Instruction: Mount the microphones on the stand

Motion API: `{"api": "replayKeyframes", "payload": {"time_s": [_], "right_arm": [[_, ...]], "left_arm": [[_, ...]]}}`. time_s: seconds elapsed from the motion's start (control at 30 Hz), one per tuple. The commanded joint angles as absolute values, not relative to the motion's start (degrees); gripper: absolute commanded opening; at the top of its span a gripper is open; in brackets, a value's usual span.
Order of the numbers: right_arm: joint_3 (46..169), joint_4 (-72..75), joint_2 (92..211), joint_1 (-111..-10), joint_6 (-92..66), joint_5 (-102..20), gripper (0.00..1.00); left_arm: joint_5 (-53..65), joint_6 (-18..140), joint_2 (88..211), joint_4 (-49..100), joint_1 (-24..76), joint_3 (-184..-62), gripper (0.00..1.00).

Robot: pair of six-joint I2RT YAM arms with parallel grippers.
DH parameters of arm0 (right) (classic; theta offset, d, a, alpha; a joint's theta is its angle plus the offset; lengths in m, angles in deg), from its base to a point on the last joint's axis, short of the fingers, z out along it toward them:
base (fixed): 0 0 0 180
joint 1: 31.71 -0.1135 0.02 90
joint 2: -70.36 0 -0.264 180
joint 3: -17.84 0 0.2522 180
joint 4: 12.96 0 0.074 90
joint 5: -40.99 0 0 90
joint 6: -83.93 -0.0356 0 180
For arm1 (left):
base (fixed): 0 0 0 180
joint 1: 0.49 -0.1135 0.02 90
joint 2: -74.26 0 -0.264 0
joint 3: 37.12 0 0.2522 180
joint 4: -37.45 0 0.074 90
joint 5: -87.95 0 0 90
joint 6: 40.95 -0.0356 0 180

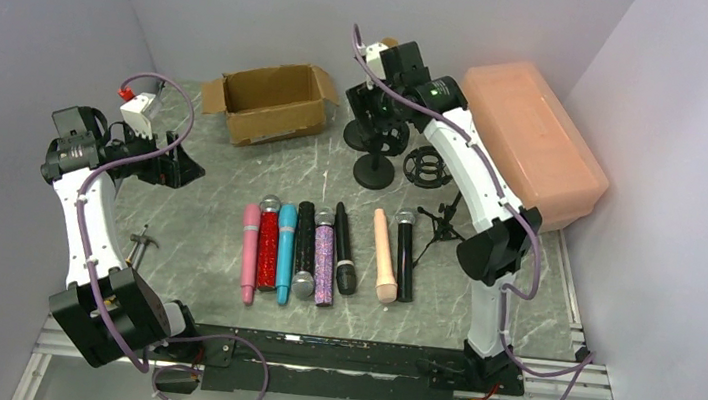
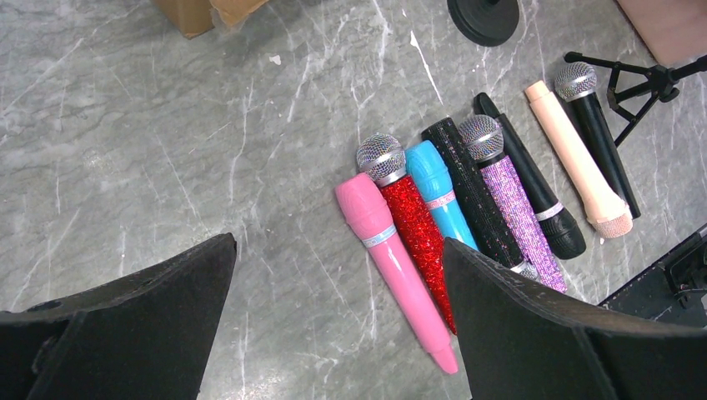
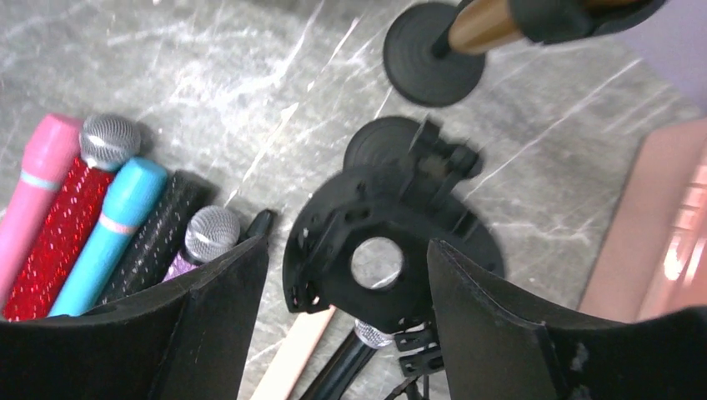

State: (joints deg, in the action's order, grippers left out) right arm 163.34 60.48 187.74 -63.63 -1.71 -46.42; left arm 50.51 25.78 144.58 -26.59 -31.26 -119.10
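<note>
Microphones [image 1: 323,267] lay flat in 1 row of 8 at the middle of the marble-pattern table [image 1: 195,232].

At far left, the left gripper [image 2: 338,250] hung above the tabletop with its jaws spread fully wide and nothing between them. An open cardboard box [image 1: 276,101] stood farther back, toward the rear wall.

Row order, left to right:
- pink microphone [image 1: 250,249]
- red glitter microphone [image 1: 268,251]
- blue microphone [image 1: 284,258]
- black glitter microphone [image 1: 305,240]
- purple glitter microphone [image 1: 321,282]
- plain black microphone [image 1: 343,244]
- after a gap, peach microphone [image 1: 384,254]
- silver-headed black microphone [image 1: 405,261]

The first 6 lay packed close together. A small tripod stand [image 1: 443,225] stood just right of the row.

Behind the row, 2 round bases stood close together. Above the far base [image 3: 417,58], a gold microphone [image 3: 479,25] sat in a black clip [image 3: 567,12]. The near base [image 3: 371,142] lay partly hidden behind a black shock mount [image 3: 333,233].

The right gripper [image 3: 346,250] hovered over that mount with its jaws partly apart, gripping nothing. A peach storage bin [image 1: 539,131] lay at far right.
</note>
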Motion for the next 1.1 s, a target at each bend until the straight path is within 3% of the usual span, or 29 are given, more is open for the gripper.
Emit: {"api": "replayKeyframes", "payload": {"time_s": [0.0,0.27,0.43,0.8,1.07], "right_arm": [[169.9,60.2,182.6,-66.9,-5.2,-58.4,0.73],[151.6,54.5,170.5,-78.6,-16.4,-63.3,0.74],[142.9,47.1,172.9,-90.7,-24.2,-60.1,0.67],[163.1,50.5,202.3,-96.6,-30.8,-45.8,0.58],[165.6,49.5,208.5,-96.0,-32.0,-45.8,0.59]], "left_arm": [[50.0,25.2,143.2,-26.0,-31.1,-120.1,0.99],[49.5,24.3,143.7,-27.2,-31.1,-120.0,0.99],[50.1,25.4,144.0,-26.6,-31.9,-120.7,0.99],[51.1,33.0,146.0,-26.9,-40.5,-125.0,0.99],[48.2,30.6,144.4,-27.3,-41.1,-124.6,0.99]]}}
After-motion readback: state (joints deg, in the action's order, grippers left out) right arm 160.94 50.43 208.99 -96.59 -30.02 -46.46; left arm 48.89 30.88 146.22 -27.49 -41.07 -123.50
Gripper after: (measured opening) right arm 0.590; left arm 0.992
